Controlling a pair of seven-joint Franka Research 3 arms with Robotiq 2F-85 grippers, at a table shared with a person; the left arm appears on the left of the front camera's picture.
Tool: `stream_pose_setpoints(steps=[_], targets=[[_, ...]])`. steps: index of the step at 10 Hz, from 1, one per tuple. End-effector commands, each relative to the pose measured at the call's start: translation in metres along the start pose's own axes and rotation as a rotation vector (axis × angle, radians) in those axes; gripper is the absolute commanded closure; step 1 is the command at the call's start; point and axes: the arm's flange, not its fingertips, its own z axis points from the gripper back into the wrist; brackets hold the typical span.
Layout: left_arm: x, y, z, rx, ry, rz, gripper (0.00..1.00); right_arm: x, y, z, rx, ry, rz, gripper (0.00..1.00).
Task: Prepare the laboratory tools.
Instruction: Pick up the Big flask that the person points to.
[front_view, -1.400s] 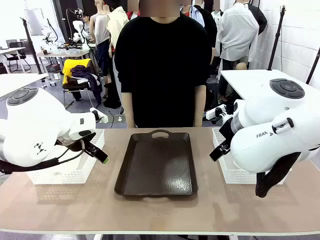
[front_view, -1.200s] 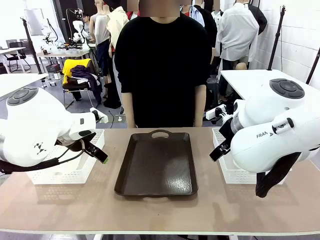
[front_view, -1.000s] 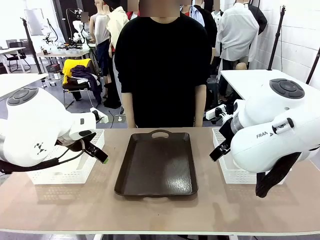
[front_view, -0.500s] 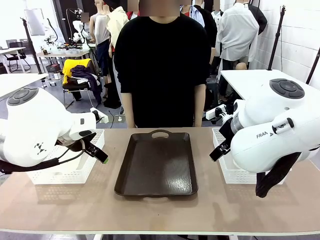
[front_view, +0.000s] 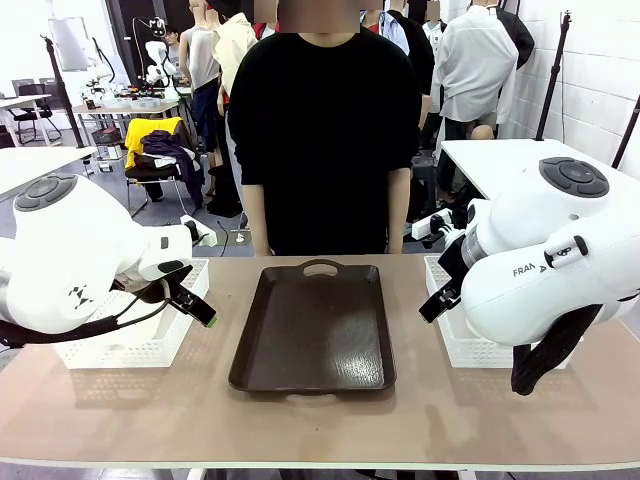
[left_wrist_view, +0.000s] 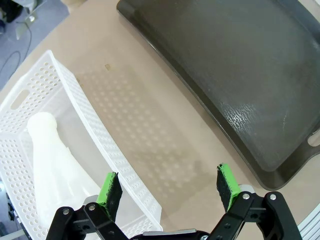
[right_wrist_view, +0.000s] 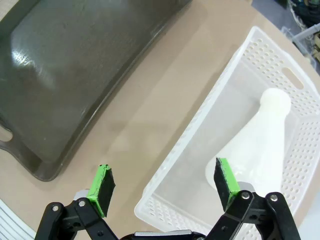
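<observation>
Beside your single tray (front_view: 312, 330), two baskets (left_wrist_view: 100, 145) hold one flask apiece: left flask (left_wrist_view: 55, 160), right flask (right_wrist_view: 260, 140). Your left gripper (left_wrist_view: 170, 182) and right gripper (right_wrist_view: 162, 182) gape wide, empty.

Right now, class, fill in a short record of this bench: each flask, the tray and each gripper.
left flask: inside the left white basket
right flask: inside the right white basket
tray: dark brown, between the two baskets
left gripper: open, above the left white basket's wall
right gripper: open, above the right white basket's wall
</observation>
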Motion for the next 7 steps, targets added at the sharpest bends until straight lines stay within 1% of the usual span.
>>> stream_pose_setpoints(steps=[1,2,4,5,6,7], targets=[[0.000,0.000,0.000,0.000,0.000,0.000,0.00,0.000,0.000,0.000,0.000,0.000,0.000,0.00],[-0.004,0.018,0.024,0.032,-0.030,0.000,0.00,-0.002,-0.009,0.017,0.055,-0.017,-0.009,0.00],[-0.010,0.045,0.056,-0.026,-0.065,0.060,0.00,-0.004,-0.032,0.047,0.065,-0.073,-0.062,0.00],[-0.012,0.051,0.066,-0.061,-0.082,0.075,0.00,-0.005,-0.043,0.063,0.085,-0.092,-0.071,0.00],[-0.015,0.059,0.076,-0.119,-0.084,0.082,0.00,-0.005,-0.059,0.077,0.163,-0.107,-0.086,0.00],[-0.016,0.078,0.081,-0.133,-0.090,0.142,0.00,-0.009,-0.085,0.090,0.242,-0.126,-0.171,0.00]])
